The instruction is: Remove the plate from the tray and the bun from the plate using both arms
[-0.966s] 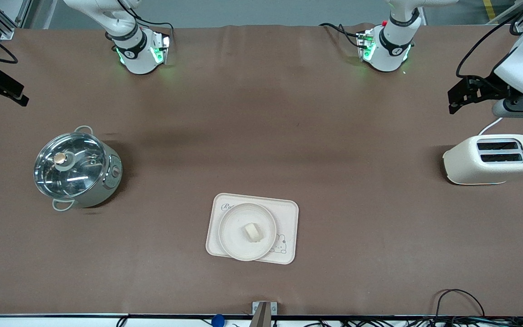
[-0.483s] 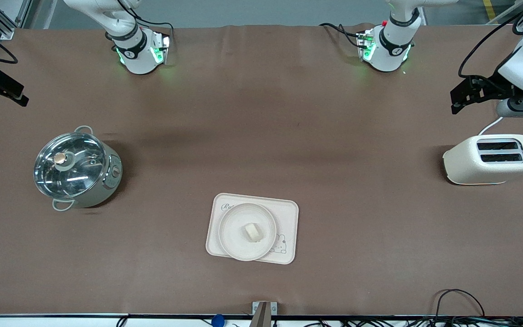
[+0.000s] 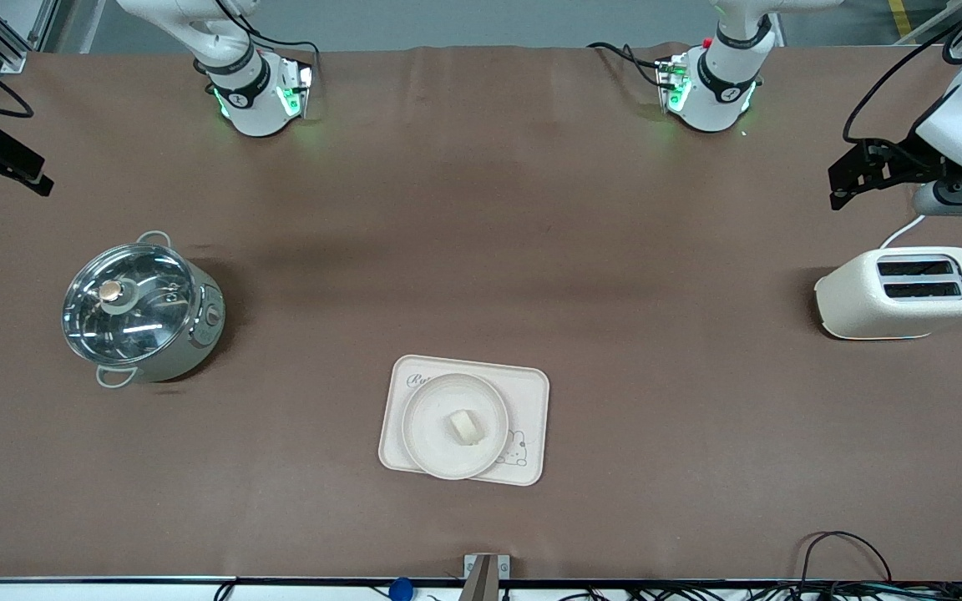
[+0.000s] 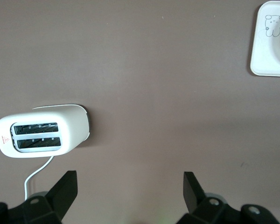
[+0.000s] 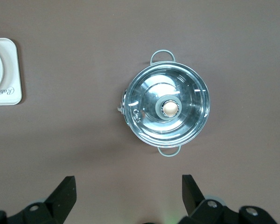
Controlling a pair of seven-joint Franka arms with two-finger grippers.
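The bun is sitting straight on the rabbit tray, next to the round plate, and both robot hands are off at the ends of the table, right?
Not quite. The front view shows the bun lying on the plate, which rests on the tray. The left gripper and right gripper are indeed at the table's ends.

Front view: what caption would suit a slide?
Small pale bun on round cream plate atop rabbit tray; both grippers away.

Both arms are glossy white with black bands at the joints, and their bases glow green. Black cables run from each base. The left pincer (image 3: 853,175) is matt black and angular, as is the right pincer (image 5: 128,196), with wedge-shaped fingers and small round screws.
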